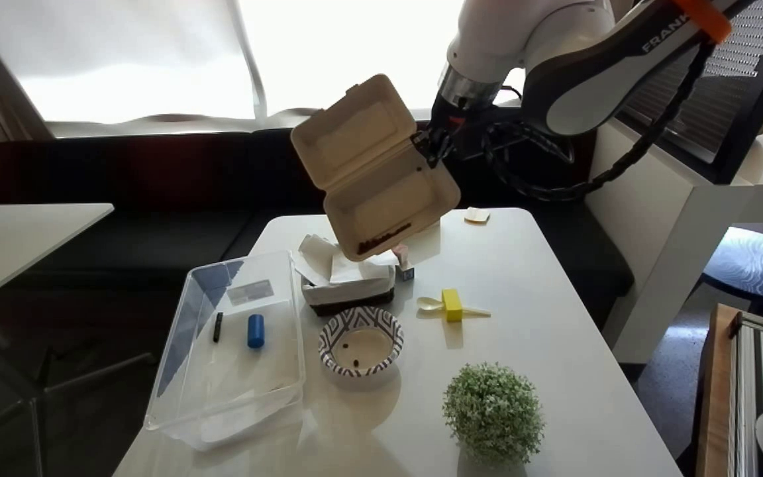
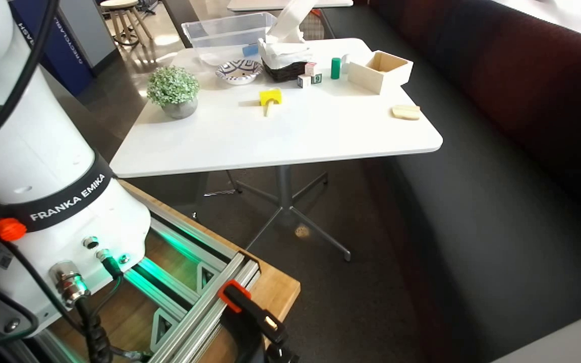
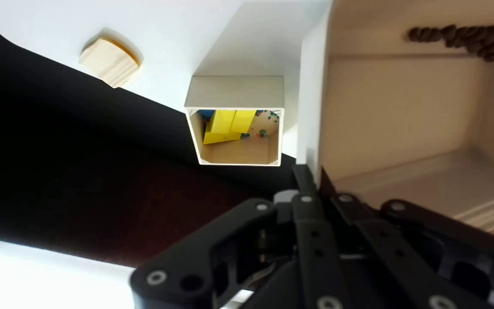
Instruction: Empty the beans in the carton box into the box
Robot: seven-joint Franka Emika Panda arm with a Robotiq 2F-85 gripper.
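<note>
Two fingers (image 3: 305,182) of the gripper (image 3: 314,175) are pinching the rim of the carton (image 3: 401,107) in the wrist view, its wall showing between them. Inside, the beans (image 3: 483,40) are lying bunched near a corner and along one wall. Past the rim, a wooden box (image 3: 236,92) is standing on the table (image 3: 157,25), holding yellow blocks (image 3: 230,122) among other items. A wood piece (image 3: 109,62) is lying at the table's edge.

In an exterior view, the carton is hanging open and tilted above the table, its halves lying apart at a hinge. The beans are lying in a row along the wall opposite that hinge, in the half being gripped. Lower down, a clear bin (image 1: 222,391) is holding a marker (image 1: 218,327) and a blue cylinder (image 1: 255,331). Beside it, a bowl (image 1: 391,330) is holding two dark specks (image 1: 356,363). A basket (image 1: 381,299) is standing behind the bowl, white paper (image 1: 355,268) lining it. A yellow block (image 1: 452,305) is standing across a spoon (image 1: 429,303), and a plant (image 1: 494,412) is standing nearer the camera.

In an exterior view, three cubes (image 2: 304,81) are standing just beside the basket, and a green cylinder (image 2: 335,68) is standing between them and the wooden box. The arm (image 2: 33,126) is standing on a metal frame (image 2: 216,302).
</note>
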